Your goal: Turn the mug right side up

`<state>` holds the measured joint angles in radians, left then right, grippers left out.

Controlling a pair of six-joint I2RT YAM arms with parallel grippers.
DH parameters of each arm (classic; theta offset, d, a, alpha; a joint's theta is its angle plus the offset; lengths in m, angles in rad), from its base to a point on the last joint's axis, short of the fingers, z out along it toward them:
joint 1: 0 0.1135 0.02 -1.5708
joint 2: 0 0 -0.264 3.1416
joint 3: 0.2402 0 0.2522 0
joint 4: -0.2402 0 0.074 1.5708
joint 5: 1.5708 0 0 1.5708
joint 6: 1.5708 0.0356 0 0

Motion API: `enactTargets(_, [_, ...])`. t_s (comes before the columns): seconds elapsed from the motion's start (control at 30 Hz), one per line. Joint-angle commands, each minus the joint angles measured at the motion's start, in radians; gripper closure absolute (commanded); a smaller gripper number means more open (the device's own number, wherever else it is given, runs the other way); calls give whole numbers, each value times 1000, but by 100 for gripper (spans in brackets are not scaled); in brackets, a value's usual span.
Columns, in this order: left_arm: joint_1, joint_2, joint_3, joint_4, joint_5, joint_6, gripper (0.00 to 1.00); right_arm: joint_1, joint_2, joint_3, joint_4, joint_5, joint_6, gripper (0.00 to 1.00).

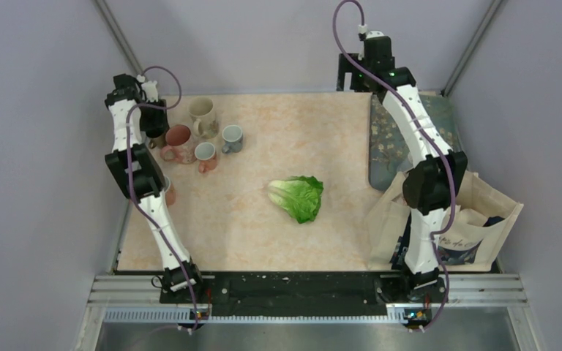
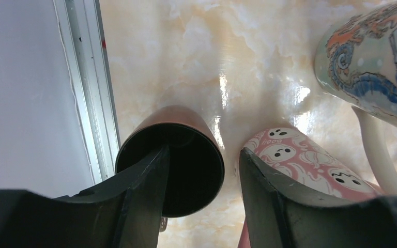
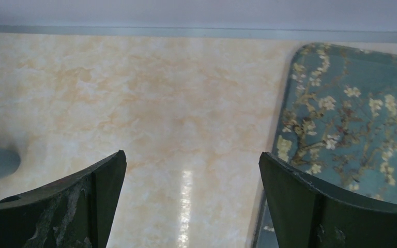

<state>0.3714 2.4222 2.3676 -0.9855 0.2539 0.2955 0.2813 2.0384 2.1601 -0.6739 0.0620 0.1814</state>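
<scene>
We log far left: glossy cylindrical brown mug [image 2: 186, 132], mouth up; left gripper [image 2: 202, 155] parted at its rim, unclamped; right gripper [image 3: 192, 154] wide, empty.

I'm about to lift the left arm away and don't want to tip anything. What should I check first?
1. Brown mug stands mouth up: ok.
2. Left pincer jaws apart, not clamping the rim: ok.
3. Near finger clear of the mug's mouth: cannot tell; it overlaps the mouth in the wrist view.
4. Room beside the pink ghost mug: not ok; it sits right by the other finger, so a sideways move could nudge it.
5. Right pincer open, over bare table, out of the way: ok.
</scene>
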Motion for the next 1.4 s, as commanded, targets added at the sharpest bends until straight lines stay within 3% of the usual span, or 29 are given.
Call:
enactTargets(0.0, [-6, -116, -1, 55, 30, -29, 42, -64, -56, 38, -65, 178, 35, 1])
enactTargets(0.2, [-14, -223, -35, 127, 40, -64, 31, -214, -125, -92, -147, 211, 121, 1])
enactTargets(0.4, [-49, -311, -44, 127, 52, -83, 27, -377, -209, -291, -154, 132, 204, 3])
enactTargets(0.6, [-107, -363, -44, 65, 90, -17, 23, -397, -235, -353, -293, 71, 222, 8])
enactTargets(0.7, [-148, -368, -67, 74, 148, 4, 23, -397, -312, -476, -348, 52, 289, 9])
enactTargets(0.87, [-169, -330, -79, 183, 361, -157, 24, -399, -446, -651, -426, 67, 415, 9])
enactTargets(0.97, [-170, -309, -93, 273, 403, -226, 23, -428, -478, -684, -513, 39, 479, 8])
enactTargets(1.2, [-170, -248, -87, 402, 402, -291, 23, -730, -725, -928, -554, -176, 640, 6])
enactTargets(1.27, [-170, -226, -82, 416, 402, -316, 23, -812, -770, -964, -584, -169, 633, 8])
enactTargets(1.37, [-169, -204, -73, 429, 393, -317, 23, -841, -748, -904, -658, -81, 582, 9])
